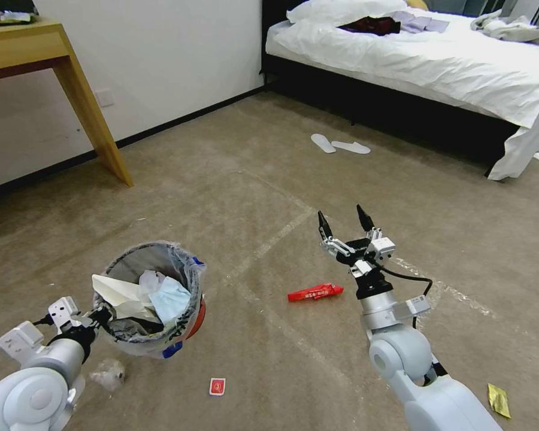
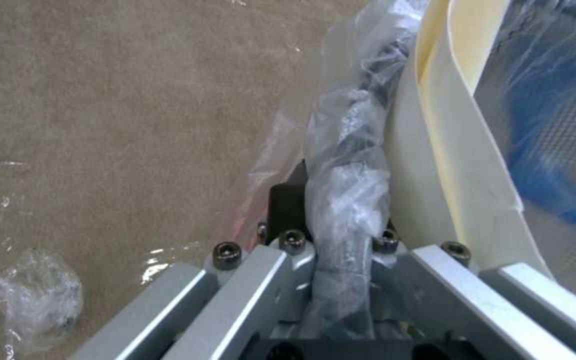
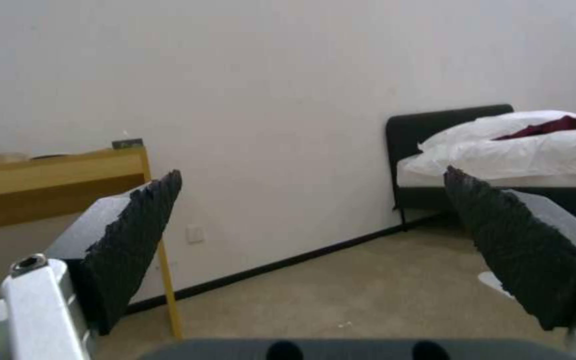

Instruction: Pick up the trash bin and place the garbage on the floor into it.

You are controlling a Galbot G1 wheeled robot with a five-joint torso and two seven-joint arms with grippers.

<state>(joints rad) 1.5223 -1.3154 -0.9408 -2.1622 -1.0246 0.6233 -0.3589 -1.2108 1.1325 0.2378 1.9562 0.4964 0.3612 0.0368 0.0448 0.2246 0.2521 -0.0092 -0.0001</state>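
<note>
The left hand [image 1: 99, 315] is clamped on the near rim of the bin [image 1: 153, 299], which hangs tilted just above the floor [image 1: 251, 179]. From the head, the bin holds white paper [image 1: 117, 291] and a blue mask [image 1: 170, 299]. The left wrist view adds the grip itself: the fingers [image 2: 288, 207] pinch the bag-wrapped rim [image 2: 348, 200], one outside and one inside, with cream paper [image 2: 435, 165] pressed against the inner side and a crumpled clear wrapper [image 2: 31, 295] on the carpet just beside.

The right hand [image 1: 344, 220] is raised, jaws spread wide with nothing between them, above and beyond a red wrapper [image 1: 315, 293]. Its own camera shows the ridged pads [image 3: 135, 240] apart, facing the wall, a tabletop [image 3: 55, 172] and the bed [image 3: 515, 145].

Still on the floor: a small red packet [image 1: 217, 387] and a yellow wrapper [image 1: 499, 400].
</note>
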